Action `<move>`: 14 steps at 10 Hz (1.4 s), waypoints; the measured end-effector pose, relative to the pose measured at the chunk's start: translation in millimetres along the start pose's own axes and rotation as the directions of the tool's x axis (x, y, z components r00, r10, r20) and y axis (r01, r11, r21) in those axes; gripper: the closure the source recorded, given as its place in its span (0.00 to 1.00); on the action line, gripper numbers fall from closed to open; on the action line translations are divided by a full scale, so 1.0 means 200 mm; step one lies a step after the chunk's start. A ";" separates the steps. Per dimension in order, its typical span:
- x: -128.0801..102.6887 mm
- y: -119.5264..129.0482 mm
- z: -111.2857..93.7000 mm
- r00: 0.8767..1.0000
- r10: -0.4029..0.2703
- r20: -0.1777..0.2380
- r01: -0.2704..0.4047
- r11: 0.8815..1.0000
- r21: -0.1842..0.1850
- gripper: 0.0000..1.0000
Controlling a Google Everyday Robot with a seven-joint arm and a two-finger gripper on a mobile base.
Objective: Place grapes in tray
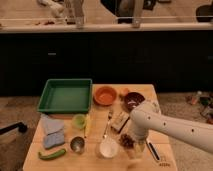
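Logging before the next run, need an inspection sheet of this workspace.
Surface: wooden table, crowded.
Job's things: grapes lie on the table at front centre-right, outside the tray; the tray sits at back left with nothing in it.
Clutter: orange bowl, dark bowl, green cup, metal cup, white cup, blue cloths, green vegetable, fork.
Grippers: tool low at the grapes, on a white arm reaching in from the right.
Cables: nothing seen.
Surroundings: dark cabinet fronts behind the table.
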State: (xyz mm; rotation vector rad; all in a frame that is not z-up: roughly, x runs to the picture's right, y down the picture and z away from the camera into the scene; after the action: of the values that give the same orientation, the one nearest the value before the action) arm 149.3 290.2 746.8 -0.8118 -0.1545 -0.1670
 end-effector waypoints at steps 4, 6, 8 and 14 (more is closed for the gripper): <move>-0.02 -0.02 0.07 1.000 -0.021 0.017 0.021 0.999 -0.026 0.20; -0.03 -0.03 0.08 0.999 -0.044 0.028 0.045 0.999 -0.029 0.29; -0.04 -0.04 0.08 0.995 -0.065 0.076 0.067 0.998 -0.017 0.50; 0.00 -0.03 0.02 0.972 -0.079 0.222 0.069 0.996 0.051 1.00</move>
State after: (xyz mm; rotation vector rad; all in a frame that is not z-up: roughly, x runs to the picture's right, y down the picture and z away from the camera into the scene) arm 148.0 288.1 753.7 -0.7815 -0.4005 -0.1413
